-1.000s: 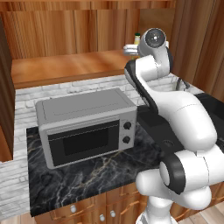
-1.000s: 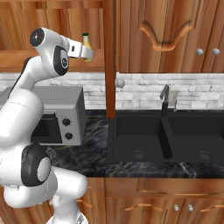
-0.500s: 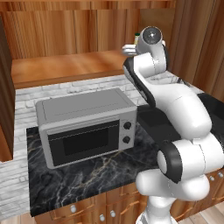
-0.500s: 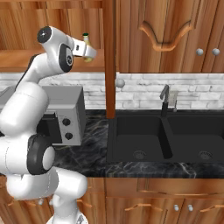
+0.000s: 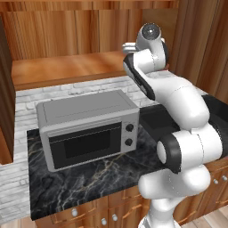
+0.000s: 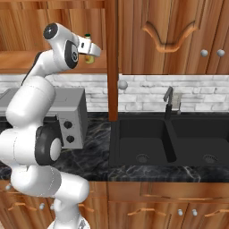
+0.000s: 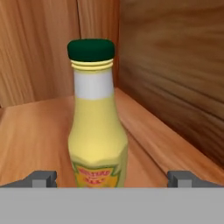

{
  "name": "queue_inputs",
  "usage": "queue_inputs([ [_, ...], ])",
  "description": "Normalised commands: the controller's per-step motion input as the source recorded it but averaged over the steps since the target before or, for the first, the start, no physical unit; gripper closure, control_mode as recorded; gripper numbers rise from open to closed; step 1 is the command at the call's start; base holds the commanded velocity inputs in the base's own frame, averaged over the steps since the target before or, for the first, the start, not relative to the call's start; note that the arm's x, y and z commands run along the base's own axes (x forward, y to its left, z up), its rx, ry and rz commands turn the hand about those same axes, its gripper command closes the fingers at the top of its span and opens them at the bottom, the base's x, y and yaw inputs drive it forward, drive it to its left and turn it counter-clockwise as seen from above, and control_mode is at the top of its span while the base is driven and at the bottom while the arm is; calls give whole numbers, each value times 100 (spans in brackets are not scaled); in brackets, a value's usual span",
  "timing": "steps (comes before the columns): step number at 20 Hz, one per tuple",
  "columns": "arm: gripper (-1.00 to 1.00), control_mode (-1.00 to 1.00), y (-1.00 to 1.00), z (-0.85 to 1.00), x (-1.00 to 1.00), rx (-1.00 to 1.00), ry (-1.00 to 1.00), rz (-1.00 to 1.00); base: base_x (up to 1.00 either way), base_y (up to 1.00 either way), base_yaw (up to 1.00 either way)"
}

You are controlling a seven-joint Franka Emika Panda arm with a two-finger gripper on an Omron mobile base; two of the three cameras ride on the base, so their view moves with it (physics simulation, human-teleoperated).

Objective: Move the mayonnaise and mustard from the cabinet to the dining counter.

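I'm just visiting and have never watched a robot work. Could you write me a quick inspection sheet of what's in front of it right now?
Surface: black marble counter, bare in front.
Job's things: mustard upright on the wooden shelf of the cabinet; mayonnaise nothing seen.
Clutter: microwave; sink with faucet.
Grippers: gripper open, fingertips either side of the mustard, not closed on it.
Cables: nothing seen.
Surroundings: brick backsplash, wooden cabinet doors.

2 base views flank the arm (image 5: 178, 111); hand view nears the mustard (image 7: 97, 127).
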Motion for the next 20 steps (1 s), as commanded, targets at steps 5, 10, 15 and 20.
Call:
queue_inputs([
  [5,-100,-100,1,-13,24,0,0,0,0,0,0],
  [10,-100,-100,9,-7,27,0,0,0,0,0,0],
  [15,-100,-100,3,-7,24,0,0,0,0,0,0],
  [20,100,-100,0,-13,24,0,0,0,0,0,0],
])
